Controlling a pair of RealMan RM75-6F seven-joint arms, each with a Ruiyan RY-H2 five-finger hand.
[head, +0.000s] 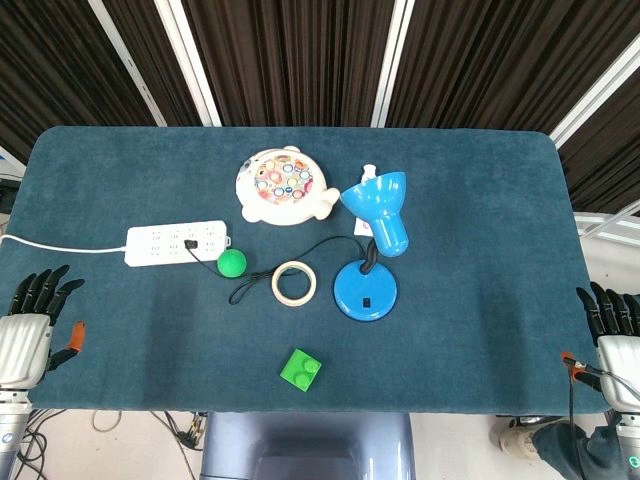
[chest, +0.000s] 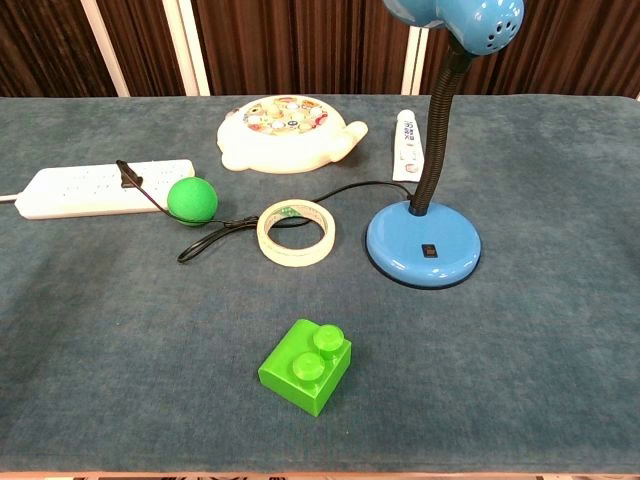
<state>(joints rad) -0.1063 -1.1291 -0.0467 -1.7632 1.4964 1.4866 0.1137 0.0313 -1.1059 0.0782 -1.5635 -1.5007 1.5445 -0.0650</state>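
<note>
- Your left hand (head: 30, 325) sits at the near-left edge of the table (head: 100, 170), fingers apart and pointing away from you, nothing in its hold.
- Your right hand (head: 612, 335) sits at the near-right edge — fingers also apart and holding nothing, though it's partly cut off by the frame, so I can't see all of it.
- Nearest your left hand is the white power strip (head: 177, 243), well apart from it, with a black plug in it.
- Just beside the strip's end lies the green ball (head: 232, 262), touching the black cord (head: 245, 290).
- The roll of tape (head: 294, 283) lies flat between the ball and the blue desk lamp (head: 366, 290).
- The green building brick (head: 301, 369) sits alone near the front edge — well apart from both hands.
- Behind, the white fishing-game toy (head: 283, 186), and beside the lamp a small white tube (chest: 407, 143).
</note>
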